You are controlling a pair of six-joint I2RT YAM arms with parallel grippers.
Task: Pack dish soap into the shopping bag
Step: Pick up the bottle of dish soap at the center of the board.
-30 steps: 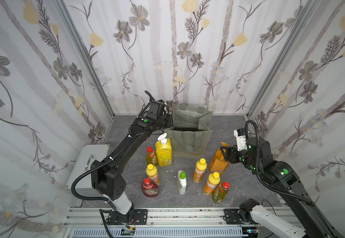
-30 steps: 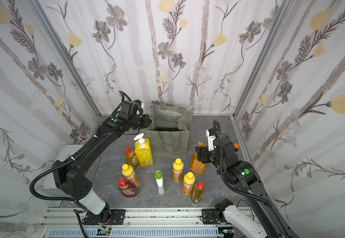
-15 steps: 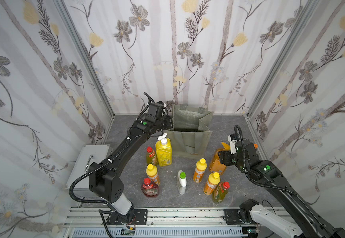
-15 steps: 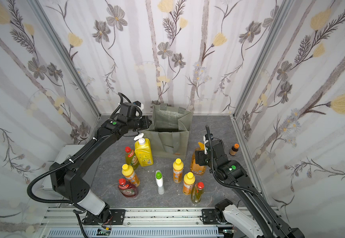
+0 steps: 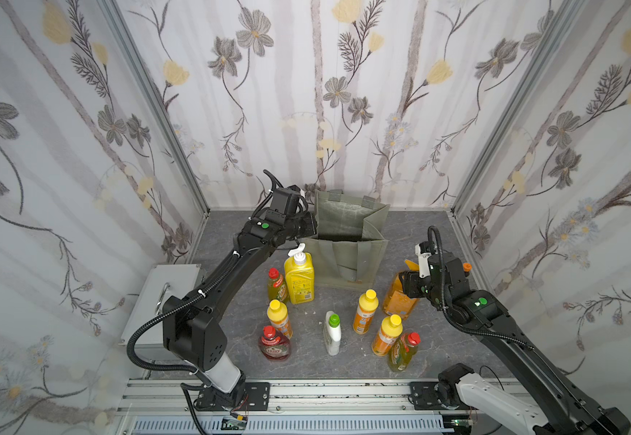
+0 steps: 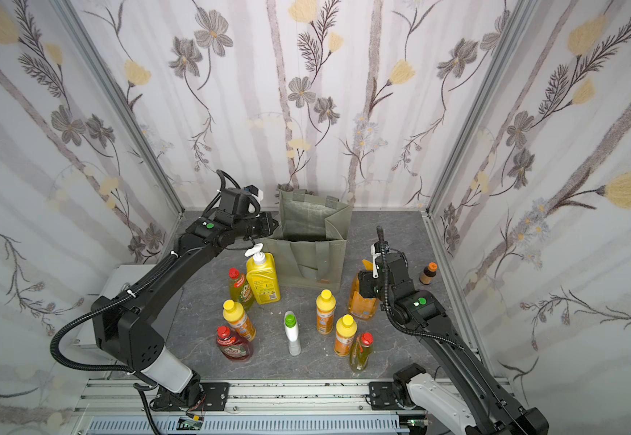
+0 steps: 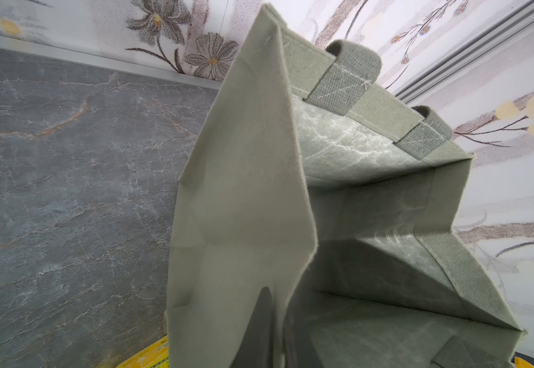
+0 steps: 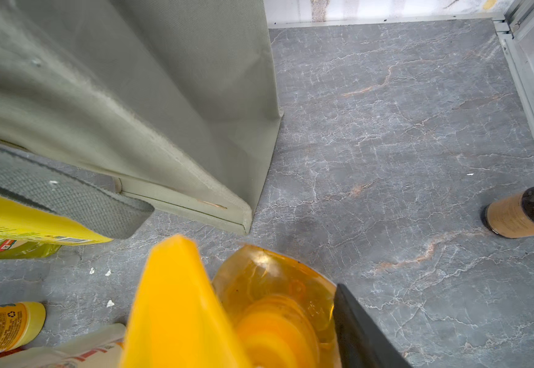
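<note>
My left pincer clamps the boxy grey-green fabric tote; my right pincer flanks the big orange pump bottle, grip unclear.

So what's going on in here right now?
The left gripper pinches the side wall of the shopping bag, holding its mouth open. The right gripper is at the pump top of the big orange bottle; whether it has gripped is unclear. No bottle shows inside the bag; the other bottles stand on the table.
</note>
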